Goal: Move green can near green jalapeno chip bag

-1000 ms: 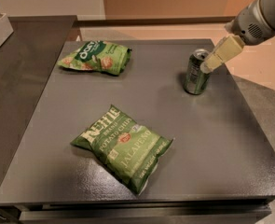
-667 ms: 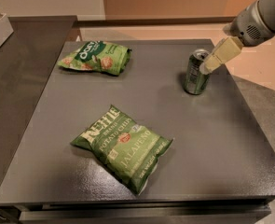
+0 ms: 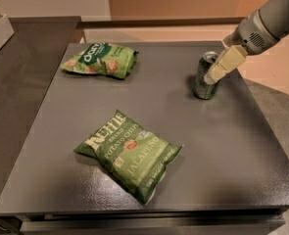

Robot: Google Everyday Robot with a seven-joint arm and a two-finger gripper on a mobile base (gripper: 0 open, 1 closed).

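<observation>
**Green can stands far from the big chip bag**

The dark gray table (image 3: 222,170) fills most of the view. The robot's gray arm (image 3: 274,21) comes in from the top right corner. The green jalapeno chip bag (image 3: 129,153) lies flat near the front of the table, a bit to the left. A smaller green bag (image 3: 102,60) lies at the back left. The green can (image 3: 202,84) stands upright at the back right, well apart from both bags. The gripper (image 3: 221,66) is pale and sits right at the top of the can. I cannot tell how wide it is, or if it holds the can.
</observation>
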